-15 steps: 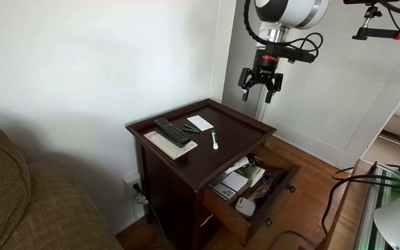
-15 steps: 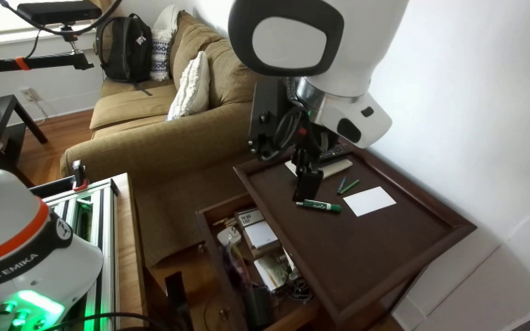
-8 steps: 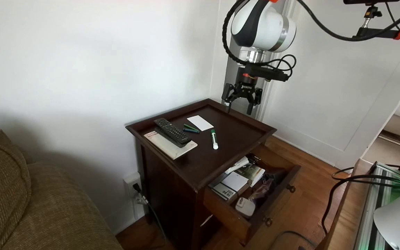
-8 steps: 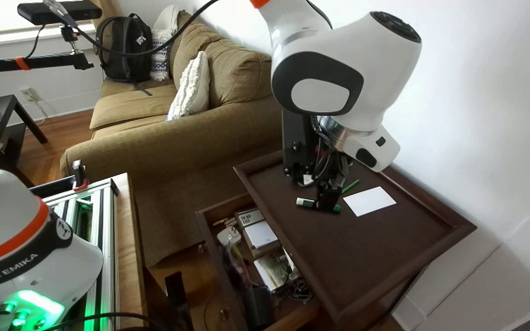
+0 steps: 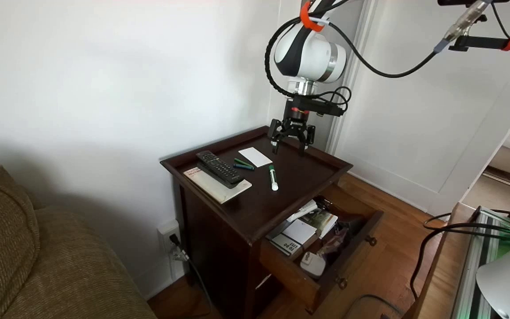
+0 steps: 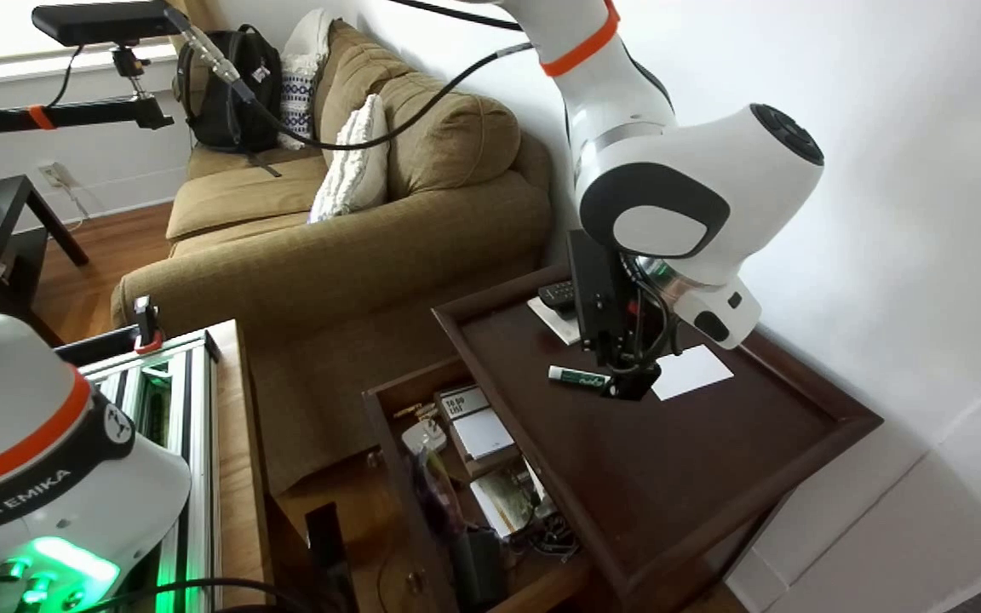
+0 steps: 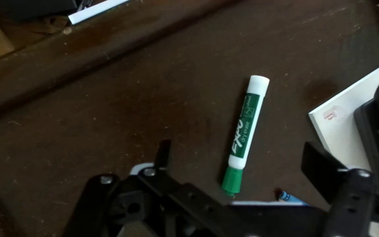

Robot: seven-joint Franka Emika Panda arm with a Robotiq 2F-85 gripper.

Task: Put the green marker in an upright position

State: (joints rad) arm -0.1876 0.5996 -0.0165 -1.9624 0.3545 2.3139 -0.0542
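Observation:
The green marker is an Expo dry-erase pen with a white body and green cap. It lies flat on the dark wooden tabletop in both exterior views (image 5: 273,178) (image 6: 577,377). In the wrist view the green marker (image 7: 247,121) lies with its green cap nearest the jaws and its white end pointing away. My gripper (image 5: 288,149) is open and empty, above the table, over the cap side of the marker. In an exterior view the gripper (image 6: 633,383) covers the marker's cap end. In the wrist view the marker's cap shows between the spread fingers (image 7: 240,159).
A black remote (image 5: 220,168) rests on a pale book (image 5: 217,185). A green crayon (image 5: 242,162), a blue crayon (image 5: 243,167) and a white card (image 5: 255,157) lie near the marker. The tabletop has a raised rim (image 6: 533,460). An open drawer (image 5: 326,248) full of items juts out below.
The arm and gripper have moved down and across toward the table, from well above it to just over the marker's cap side. The gripper stays open. The marker has not moved.

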